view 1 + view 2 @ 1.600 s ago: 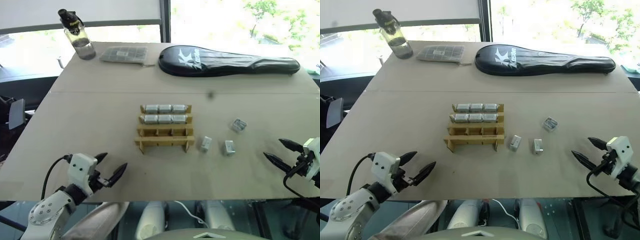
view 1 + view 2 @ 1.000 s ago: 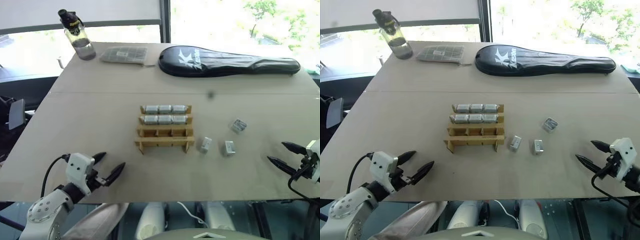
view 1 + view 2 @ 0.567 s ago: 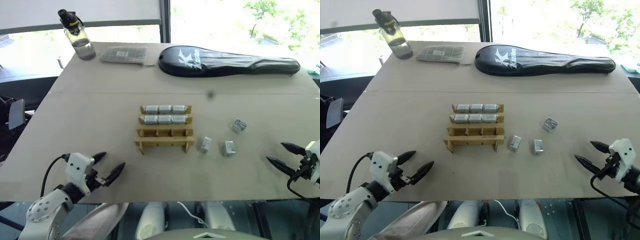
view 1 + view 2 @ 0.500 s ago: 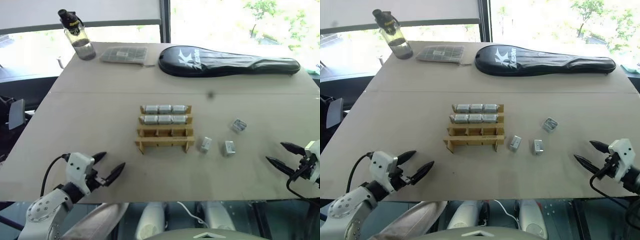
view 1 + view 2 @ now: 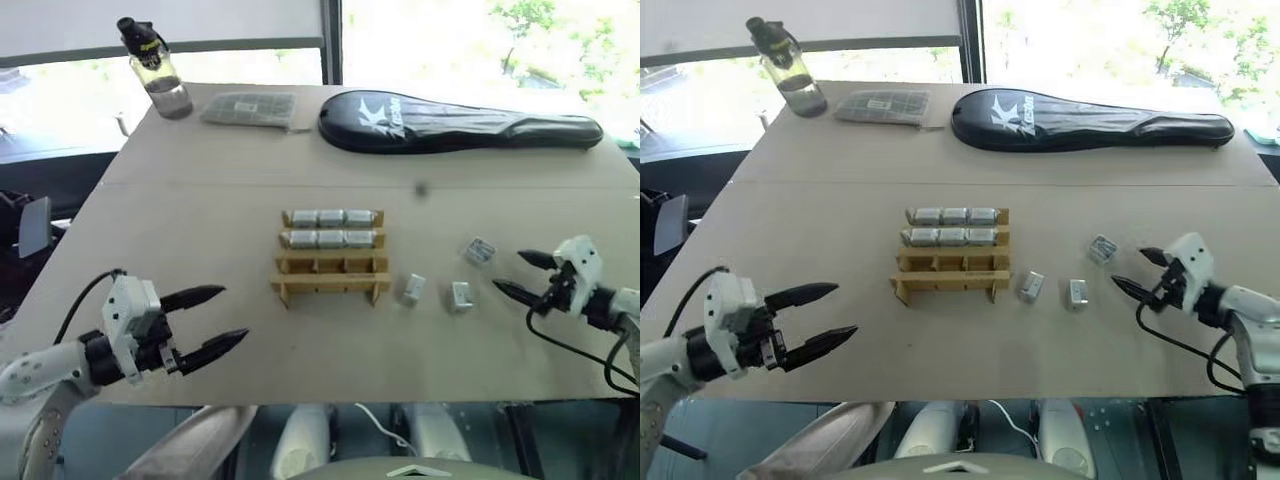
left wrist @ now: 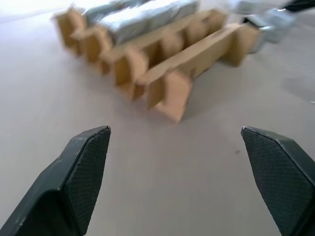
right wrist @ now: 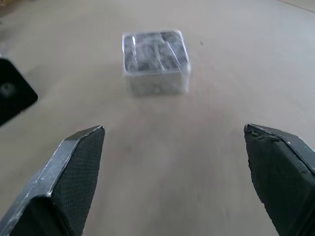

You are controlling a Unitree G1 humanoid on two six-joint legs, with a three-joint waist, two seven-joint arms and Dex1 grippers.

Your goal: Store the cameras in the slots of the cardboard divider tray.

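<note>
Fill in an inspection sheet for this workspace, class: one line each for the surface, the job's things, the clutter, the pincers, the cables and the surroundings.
Surface: tan table, a seam running across it.
Job's things: cardboard divider tray at the centre; its two far rows hold six cameras, the near row is empty. Three loose cameras lie to its right.
Clutter: water bottle, flat grey packet and black racket cover along the far edge.
Pincers: left pincer open, empty, near the front edge; right pincer open, empty, just right of the loose cameras.
Cables: black cable at the right wrist, another at the left.
Surroundings: bright windows behind the table.
</note>
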